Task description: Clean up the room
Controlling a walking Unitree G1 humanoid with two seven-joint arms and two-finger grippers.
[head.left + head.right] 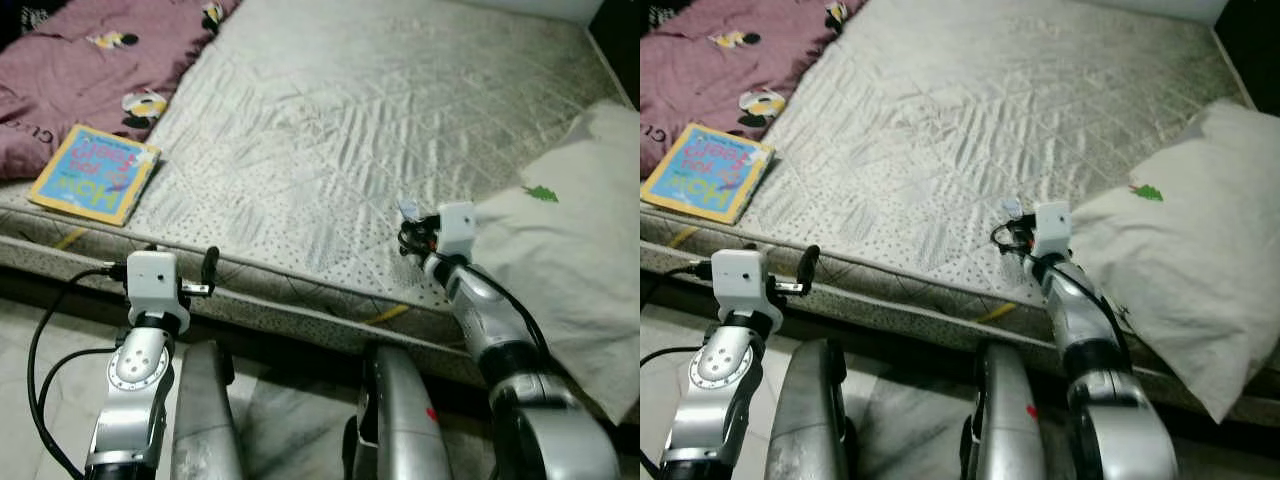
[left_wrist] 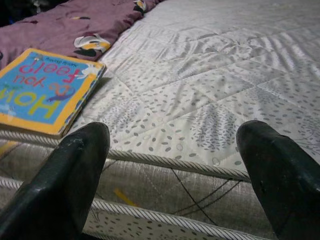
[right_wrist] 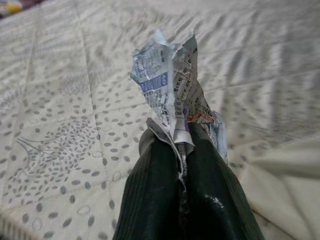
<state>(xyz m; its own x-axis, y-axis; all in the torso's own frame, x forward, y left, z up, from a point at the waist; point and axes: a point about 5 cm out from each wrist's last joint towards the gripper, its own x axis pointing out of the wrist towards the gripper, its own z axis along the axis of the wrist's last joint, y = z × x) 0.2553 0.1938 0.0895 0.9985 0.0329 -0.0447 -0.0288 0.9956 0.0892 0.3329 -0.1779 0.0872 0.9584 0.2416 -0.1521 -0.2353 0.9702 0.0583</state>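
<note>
A crumpled scrap of printed paper (image 3: pixel 170 87) is pinched between the black fingers (image 3: pixel 205 180) of my right gripper (image 1: pixel 408 232), which is shut on it just above the mattress (image 1: pixel 330 120), beside a white pillow (image 1: pixel 570 270). A colourful children's book (image 1: pixel 95 172) lies flat near the mattress's front left corner, next to a purple blanket (image 1: pixel 80 60). My left gripper (image 2: pixel 175 165) is open at the mattress's front edge, higher than its top, the book off to its left. Nothing lies between its fingers (image 2: pixel 75 165).
The mattress edge (image 1: pixel 300 300) runs across in front of my legs (image 1: pixel 400 420). The pillow overhangs the bed's front right corner. Pale floor (image 1: pixel 30 420) shows at lower left. A black cable (image 1: pixel 45 340) loops beside my left arm.
</note>
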